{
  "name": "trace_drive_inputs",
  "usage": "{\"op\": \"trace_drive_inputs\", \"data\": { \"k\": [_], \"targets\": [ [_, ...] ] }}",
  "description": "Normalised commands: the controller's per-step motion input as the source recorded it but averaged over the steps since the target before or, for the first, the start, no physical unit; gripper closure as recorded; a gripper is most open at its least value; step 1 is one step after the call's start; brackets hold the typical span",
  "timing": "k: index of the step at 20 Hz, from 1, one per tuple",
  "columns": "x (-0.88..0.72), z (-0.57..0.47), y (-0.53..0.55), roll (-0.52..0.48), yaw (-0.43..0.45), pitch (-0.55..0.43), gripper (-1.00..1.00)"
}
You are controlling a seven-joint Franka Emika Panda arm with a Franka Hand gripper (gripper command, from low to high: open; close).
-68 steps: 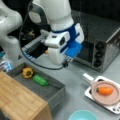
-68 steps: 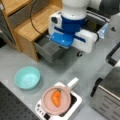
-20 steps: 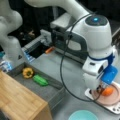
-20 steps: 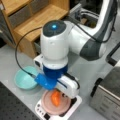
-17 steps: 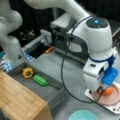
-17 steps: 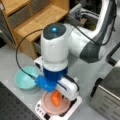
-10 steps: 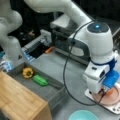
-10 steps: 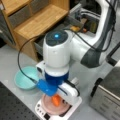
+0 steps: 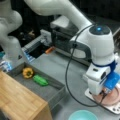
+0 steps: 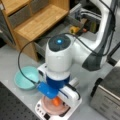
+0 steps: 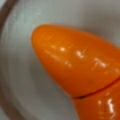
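Observation:
An orange carrot [image 11: 75, 67] fills the wrist view, lying on a pale plate [image 11: 17, 75]. In a front view a bit of the carrot [image 10: 57, 101] shows under the arm's wrist, on the pinkish plate [image 10: 48, 106], which rests on a white hot plate. My gripper [image 10: 58, 100] is lowered straight onto the plate and carrot, its fingers hidden beneath the white hand with the blue block. In a front view the gripper [image 9: 103, 94] hangs over the plate [image 9: 113, 98] at the right.
A teal bowl [image 10: 23, 78] sits left of the plate; its rim [image 9: 82, 115] also shows. A grey drawer [image 9: 53, 91] holds a yellow pepper [image 9: 28, 72] and a green one [image 9: 40, 80]. Wooden cabinet [image 9: 17, 101], wooden shelves [image 10: 37, 22], metal oven [image 10: 107, 95].
The arm has swung from the oven area over to the plate and has come down lower onto the carrot.

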Motion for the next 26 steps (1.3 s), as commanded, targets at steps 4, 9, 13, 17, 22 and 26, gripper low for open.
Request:
{"op": "trace_drive_inputs", "data": {
  "k": [4, 9, 13, 17, 22, 26],
  "targets": [
    [0.26, 0.01, 0.03, -0.267, 0.061, 0.071, -1.00],
    [0.26, 0.00, 0.04, -0.293, 0.067, 0.073, -1.00],
    [0.28, -0.03, 0.11, -0.297, 0.052, 0.051, -1.00],
    [0.26, -0.01, 0.11, -0.313, 0.052, 0.047, -1.00],
    [0.23, -0.01, 0.08, -0.324, 0.063, 0.044, -1.00],
    [0.19, -0.04, 0.08, -0.335, 0.068, 0.067, 1.00]
  ]
}}
